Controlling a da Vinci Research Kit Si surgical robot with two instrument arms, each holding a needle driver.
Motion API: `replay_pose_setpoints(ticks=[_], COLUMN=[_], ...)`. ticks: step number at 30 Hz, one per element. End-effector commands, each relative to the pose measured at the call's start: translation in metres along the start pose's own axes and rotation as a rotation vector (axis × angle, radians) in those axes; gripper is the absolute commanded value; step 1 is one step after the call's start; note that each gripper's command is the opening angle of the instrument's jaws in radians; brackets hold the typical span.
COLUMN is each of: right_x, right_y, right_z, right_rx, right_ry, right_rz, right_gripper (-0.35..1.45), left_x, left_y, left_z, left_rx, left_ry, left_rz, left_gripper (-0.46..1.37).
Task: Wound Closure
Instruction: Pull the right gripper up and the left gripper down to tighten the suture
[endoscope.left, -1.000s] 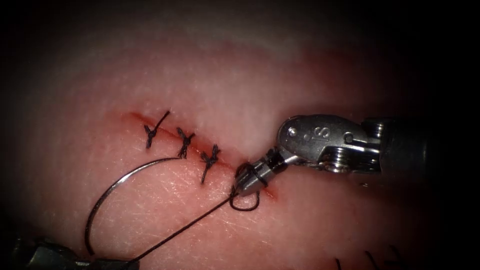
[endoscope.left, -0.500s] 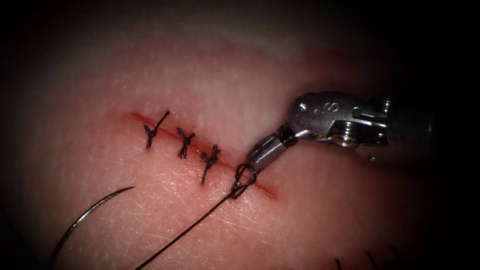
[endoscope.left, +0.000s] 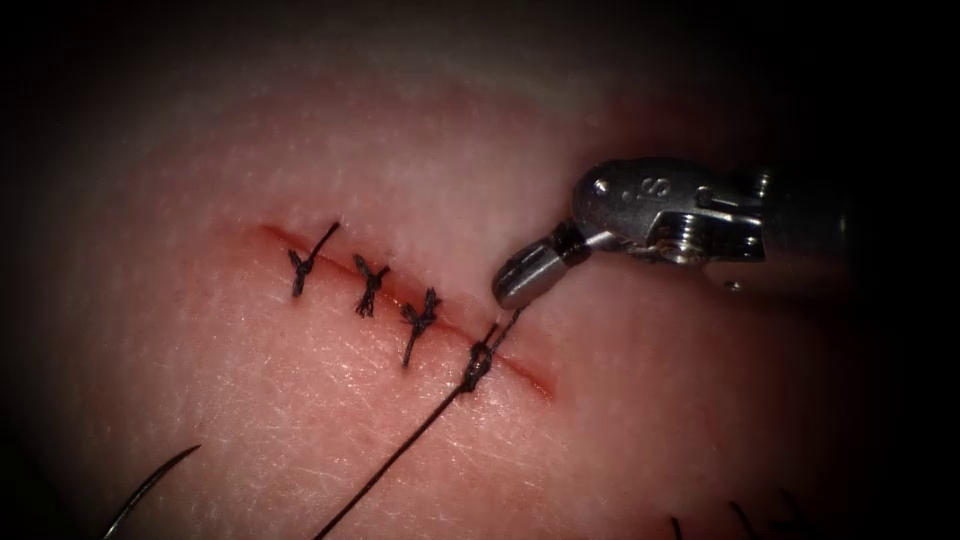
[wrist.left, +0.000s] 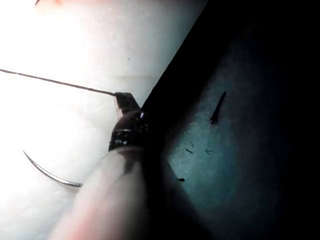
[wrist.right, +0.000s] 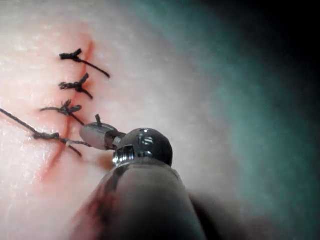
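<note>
Three tied stitches (endoscope.left: 370, 285) cross the cut (endoscope.left: 335, 262) in the tissue. A fresh knot (endoscope.left: 477, 362) sits on the cut below them. My right tool (endoscope.left: 505, 292) hovers just above and right of that knot, jaws shut on the thread's short end (endoscope.left: 508, 322); the right wrist view shows these jaws (wrist.right: 95, 136) beside the knot (wrist.right: 46, 135). The long thread (endoscope.left: 400, 455) runs taut down-left from the knot. In the left wrist view my left tool (wrist.left: 121, 97) is shut on this thread (wrist.left: 55, 81). The needle (endoscope.left: 150, 485) lies outside the tissue, left of the cut, also close by the left shaft (wrist.left: 47, 173).
Red fluid (endoscope.left: 525, 378) lines the open lower end of the cut. Cut thread ends (endoscope.left: 740, 518) lie at the tissue's near right edge. Beyond the tissue's edge, thread scraps (wrist.left: 217, 107) rest on a dark mat.
The left tool has drawn the thread and needle down-left and left the endoscope view. The loop around the right jaws slid off and tightened into a knot. The right tool rose up-right.
</note>
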Motion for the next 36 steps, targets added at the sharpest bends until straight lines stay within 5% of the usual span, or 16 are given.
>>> replay_pose_setpoints(ticks=[1, 13, 23, 36], right_x=[0.0000, -0.0003, -0.0023, -0.0032], right_y=[0.0001, 0.0018, 0.0038, 0.0037], right_z=[0.0000, -0.0003, 0.0005, 0.0001], right_rx=[-0.015, -0.076, -0.106, -0.124], right_ry=[-0.004, -0.032, -0.081, -0.098], right_rz=[-0.004, -0.023, -0.037, -0.041], right_gripper=[-0.35, -0.35, -0.35, -0.35], left_x=[0.0000, -0.0014, -0.0021, -0.0025], left_y=[0.0002, 0.0029, 0.0042, 0.0043], left_z=[-0.0001, -0.0008, -0.0023, -0.0024], left_rx=[-0.001, 0.004, 0.004, 0.000], left_ry=[0.001, 0.012, 0.014, 0.014], left_rz=[-0.001, -0.015, -0.016, -0.024], left_gripper=[-0.35, -0.35, -0.35, -0.35])
